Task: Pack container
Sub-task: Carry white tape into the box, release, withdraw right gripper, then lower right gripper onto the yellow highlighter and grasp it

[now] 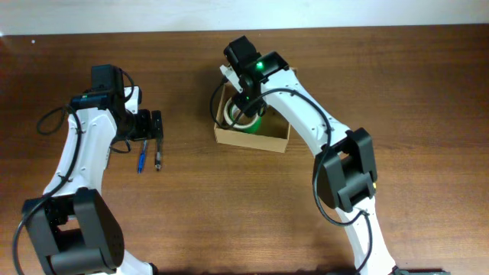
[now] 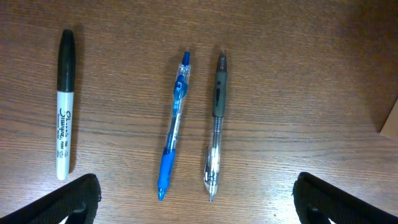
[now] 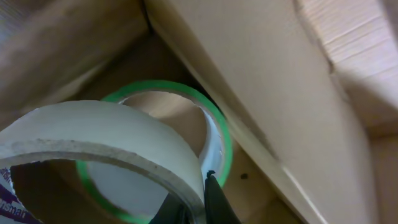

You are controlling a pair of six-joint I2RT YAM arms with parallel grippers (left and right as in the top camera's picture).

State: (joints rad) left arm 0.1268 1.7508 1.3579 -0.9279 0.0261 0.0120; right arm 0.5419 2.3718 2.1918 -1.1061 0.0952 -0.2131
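Observation:
The tan cardboard container [image 1: 271,140] stands open mid-table with a green tape roll [image 1: 254,122] lying inside. My right gripper [image 1: 246,98] reaches down into the box. In the right wrist view it [image 3: 198,202] is shut on the wall of a white tape roll [image 3: 93,134], held over the green tape roll [image 3: 219,134] beside the box wall [image 3: 249,93]. My left gripper [image 1: 155,126] is open, hovering over a blue pen [image 2: 173,127] and a grey pen [image 2: 215,127], which lie between its fingers. A black-capped marker [image 2: 64,106] lies to their left.
The blue pen [image 1: 141,160] and the grey pen [image 1: 157,159] lie on the wooden table just in front of the left gripper. A corner of the box shows at the right edge of the left wrist view [image 2: 390,121].

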